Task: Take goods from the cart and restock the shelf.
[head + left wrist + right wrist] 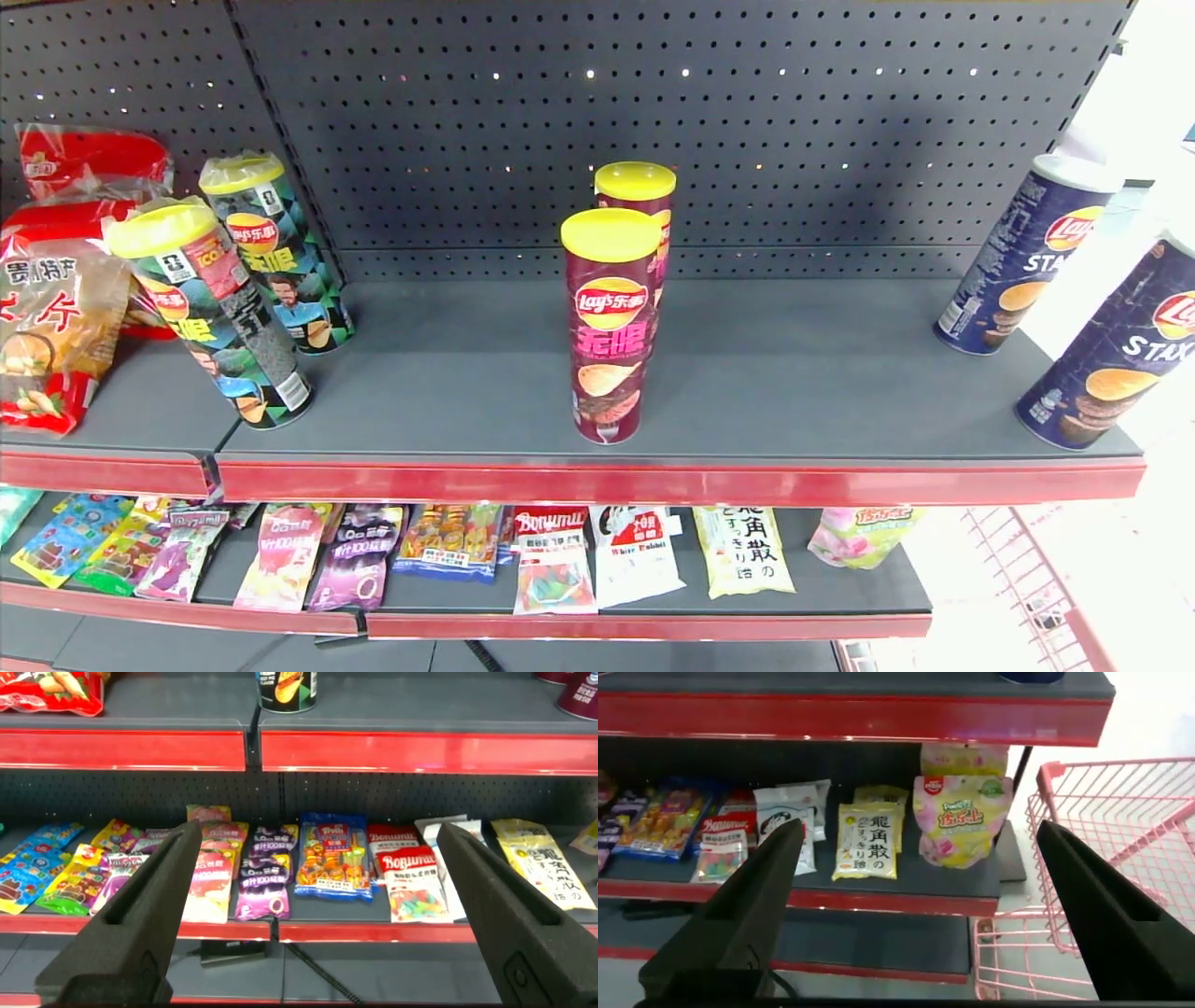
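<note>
— On the upper shelf [794, 392], head view: red cans [609, 317] lined front to back, bare gaps beside them for stock.
— Left wrist?
— Wide, empty left tool [320, 829] facing snack bags [327, 854].
— Right wrist?
— Wide, empty right tool [920, 826]; pink cart [1120, 764] beside shelf end, probably next stop.

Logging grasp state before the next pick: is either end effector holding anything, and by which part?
Nothing is held. The left end effector and the right end effector are both open and empty.
</note>
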